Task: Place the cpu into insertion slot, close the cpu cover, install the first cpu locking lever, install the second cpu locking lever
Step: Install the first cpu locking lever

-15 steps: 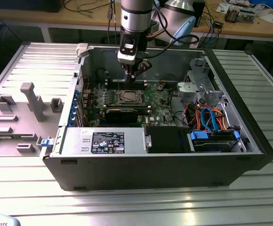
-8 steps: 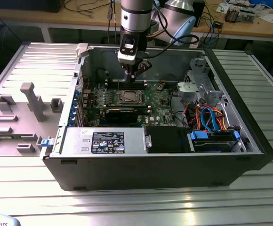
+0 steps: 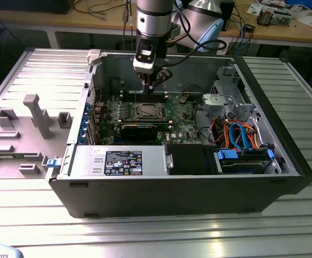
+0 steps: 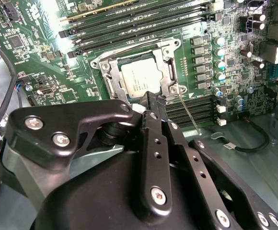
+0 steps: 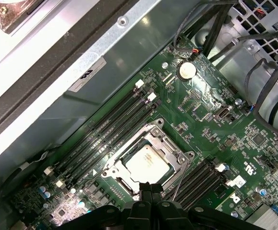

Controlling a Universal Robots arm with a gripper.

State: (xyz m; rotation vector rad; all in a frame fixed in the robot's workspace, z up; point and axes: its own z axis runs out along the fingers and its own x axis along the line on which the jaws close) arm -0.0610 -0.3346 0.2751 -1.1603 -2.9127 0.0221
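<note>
The open computer case [image 3: 199, 196] is lying flat on the ribbed metal desk [image 3: 145, 236], so that the board [image 4: 48, 72] inside is being presented face-up to the arm [image 3: 155, 21] reaching down from above. The cpu [image 4: 140, 79] is being held seated in the insertion slot [image 4: 111, 87]. Its pale top is being shown through the window of the cpu cover [image 4: 167, 52], which is lying flat over the slot and is being judged closed. A thin locking lever [image 4: 189, 115] is being seen angled away from one side of the insertion slot, apart from any catch. It is being judged not yet latched, which would be leaving the cover unclamped on that side. The state of any other lever cannot be told. The pincer [image 4: 156, 101] is being held clenched just over the slot's edge, beside the root of the loose lever, with nothing being seen between its fingertips [image 4: 151, 103]. The closed, narrow tip is being judged better suited to pressing a thin rod than to grasping one. Contact between pincer and lever cannot be confirmed.
</note>
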